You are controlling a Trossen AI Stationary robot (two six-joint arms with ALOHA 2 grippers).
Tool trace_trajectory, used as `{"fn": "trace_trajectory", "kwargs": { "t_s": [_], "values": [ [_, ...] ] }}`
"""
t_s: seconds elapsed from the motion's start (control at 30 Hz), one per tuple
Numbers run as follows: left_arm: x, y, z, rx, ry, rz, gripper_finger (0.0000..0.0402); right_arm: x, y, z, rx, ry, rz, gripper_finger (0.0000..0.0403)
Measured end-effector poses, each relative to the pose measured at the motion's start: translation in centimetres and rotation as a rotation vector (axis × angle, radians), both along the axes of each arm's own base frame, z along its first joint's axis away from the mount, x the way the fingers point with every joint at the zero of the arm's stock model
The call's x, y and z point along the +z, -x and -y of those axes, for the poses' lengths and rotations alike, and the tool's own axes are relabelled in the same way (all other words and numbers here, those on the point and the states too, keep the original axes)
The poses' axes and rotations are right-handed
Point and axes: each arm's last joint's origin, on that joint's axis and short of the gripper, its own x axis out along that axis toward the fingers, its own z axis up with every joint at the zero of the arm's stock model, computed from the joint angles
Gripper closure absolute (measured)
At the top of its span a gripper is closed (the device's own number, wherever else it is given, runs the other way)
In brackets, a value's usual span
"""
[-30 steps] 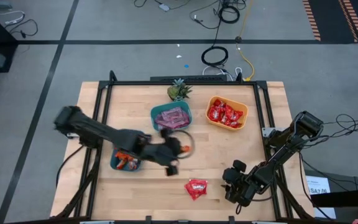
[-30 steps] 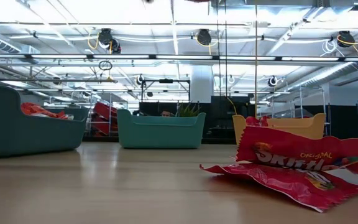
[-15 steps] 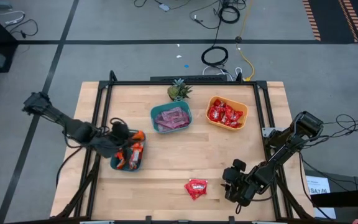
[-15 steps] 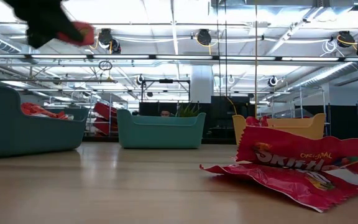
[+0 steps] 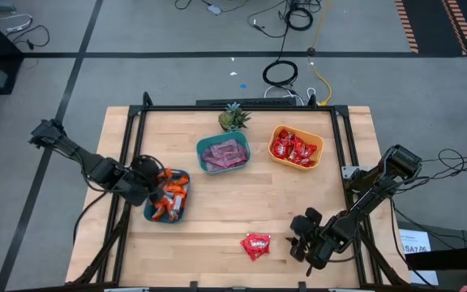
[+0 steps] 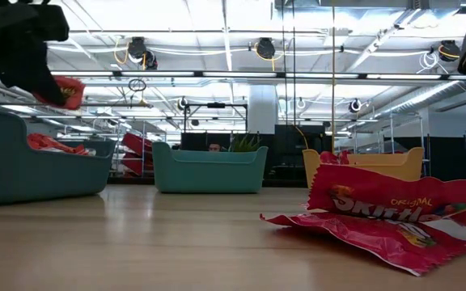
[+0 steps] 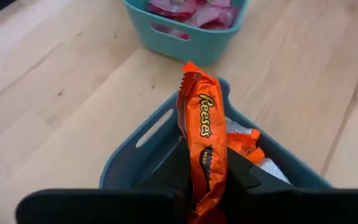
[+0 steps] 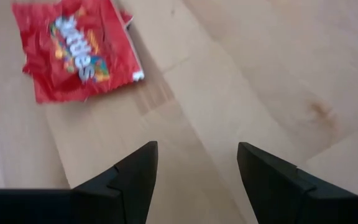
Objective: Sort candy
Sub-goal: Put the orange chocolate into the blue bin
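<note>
Left gripper (image 7: 205, 180) pinches an orange Reese's packet (image 7: 202, 134) above the blue bowl (image 7: 148, 149); right gripper (image 8: 194, 165), jaws spread, sits near the Skittles packets (image 8: 79, 46).

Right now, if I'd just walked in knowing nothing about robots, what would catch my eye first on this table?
Probably the left gripper, its jaws shut on an orange Reese's candy held over the blue bowl at the table's left side. Next, the two red Skittles packets lying on bare wood near the front edge, with the right gripper waiting open beside them. Behind them sit a teal bowl of pink candies and an orange bowl of red ones.
</note>
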Motion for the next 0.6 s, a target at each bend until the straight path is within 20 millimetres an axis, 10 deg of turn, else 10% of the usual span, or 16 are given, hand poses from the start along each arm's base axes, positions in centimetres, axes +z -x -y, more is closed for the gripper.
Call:
{"fn": "trace_trajectory", "kwargs": {
  "t_s": [0.6],
  "values": [
    [-0.2,0.1,0.2,-0.149,0.007,-0.093,0.0345,0.2,-1.4,1.0,-0.184,-0.053,0.101,0.0190]
  ]
}}
